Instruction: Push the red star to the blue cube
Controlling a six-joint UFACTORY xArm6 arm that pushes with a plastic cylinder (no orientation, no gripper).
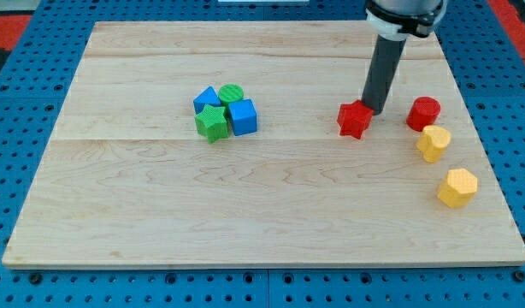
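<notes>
The red star [355, 119] lies right of the board's middle. My tip [374, 109] touches or nearly touches its upper right side. The blue cube [242, 117] sits to the view's left of the star, in a tight cluster with a blue triangular block [206, 98], a green cylinder [232, 92] and a green star [212, 124]. The blue cube is on the cluster's right side, facing the red star across a bare stretch of board.
A red cylinder [423, 113] stands to the right of my tip. A yellow block [433, 143] lies just below it, and a yellow hexagonal block [457, 187] lies lower right. The wooden board [262, 214] rests on a blue pegboard.
</notes>
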